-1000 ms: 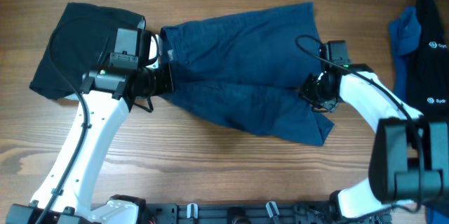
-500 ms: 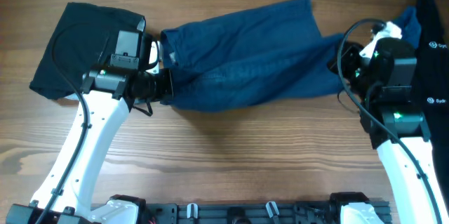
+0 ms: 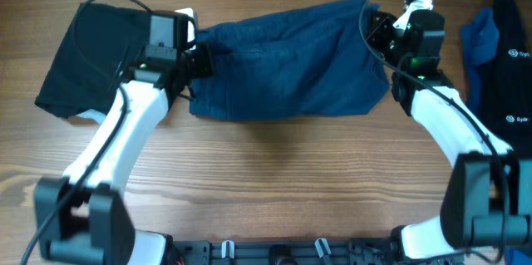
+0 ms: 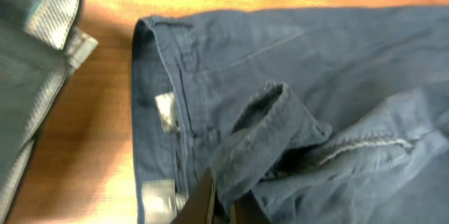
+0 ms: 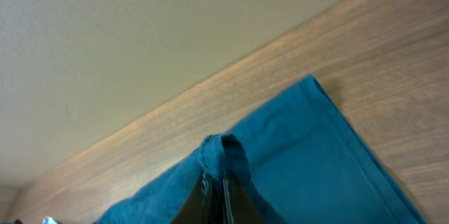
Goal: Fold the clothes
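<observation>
Closest to the robot's bases lies bare wooden surface (image 3: 274, 182). Beyond it, a pair of dark blue denim shorts (image 3: 291, 66) is still being folded, held up by both tools over the far middle of the surface. At the shorts' left end, the left tool (image 3: 198, 61) is clenched on a raised ridge of denim. Its wrist view shows the fingers (image 4: 207, 199) pinching that ridge, with the waistband (image 4: 151, 76) and a small label (image 4: 165, 108) just beside it. At the right end, the right tool (image 3: 384, 36) is clenched on the hem edge. A black garment (image 3: 83, 57) lies at the left, near the waistband. At the far right, a bright blue garment (image 3: 480, 41) lies against a second black garment (image 3: 511, 66).
</observation>
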